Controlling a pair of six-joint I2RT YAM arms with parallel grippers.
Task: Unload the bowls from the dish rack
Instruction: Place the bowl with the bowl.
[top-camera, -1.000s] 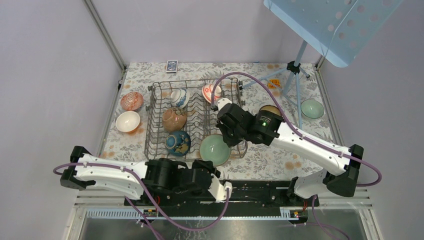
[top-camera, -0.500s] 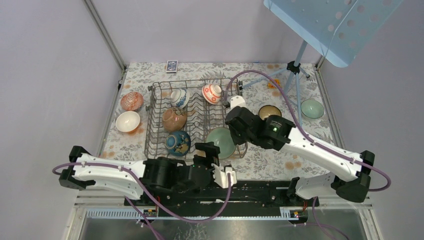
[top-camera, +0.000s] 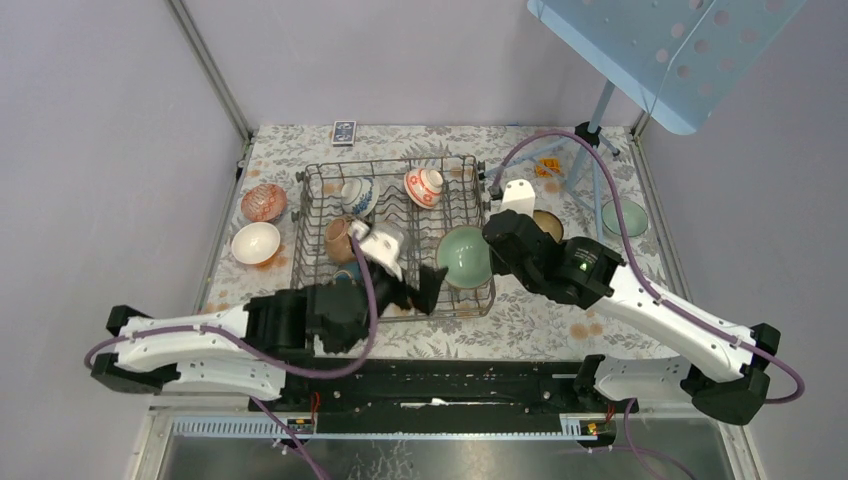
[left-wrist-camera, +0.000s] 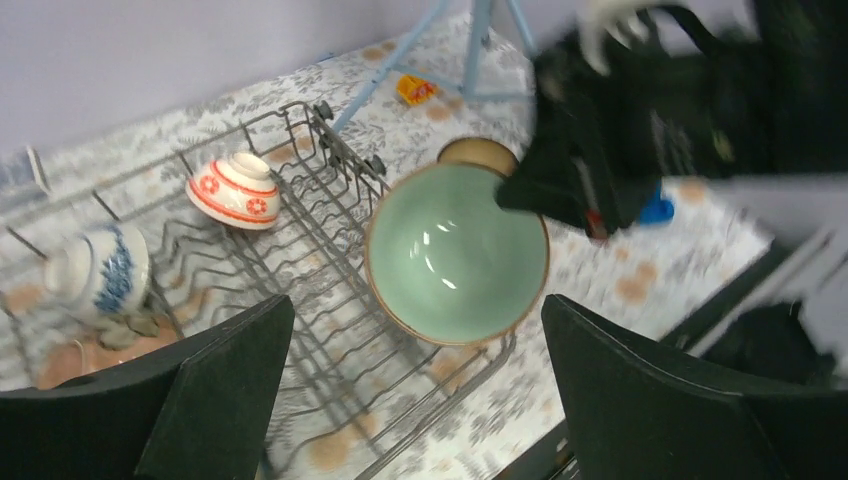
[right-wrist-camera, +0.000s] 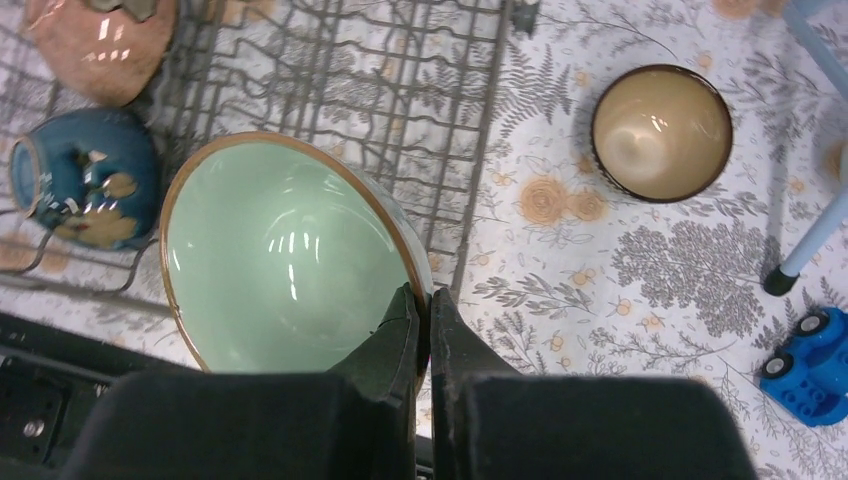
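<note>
The grey wire dish rack (top-camera: 306, 230) stands mid-table. My right gripper (right-wrist-camera: 422, 300) is shut on the rim of a pale green bowl (right-wrist-camera: 280, 270), which hangs tilted over the rack's front right corner (top-camera: 463, 256). My left gripper (top-camera: 412, 290) is open and empty over the rack's front edge, facing that green bowl (left-wrist-camera: 455, 250). In the rack lie a blue-and-white bowl (top-camera: 357, 193), a red-and-white bowl (top-camera: 424, 185), a pinkish-brown bowl (right-wrist-camera: 100, 45) and a dark blue bowl (right-wrist-camera: 80, 180). In the top view the left arm hides the dark blue one.
Left of the rack sit a red patterned bowl (top-camera: 263, 202) and a white bowl (top-camera: 254, 242). To its right are a tan bowl (right-wrist-camera: 660, 132), a light green bowl (top-camera: 624, 216), a blue tripod (top-camera: 590, 140) and a blue toy car (right-wrist-camera: 810, 365). A card box (top-camera: 343, 131) lies behind.
My left gripper opened and reached forward over the rack's front. The right arm carried the green bowl up and to the right from the rack's front edge.
</note>
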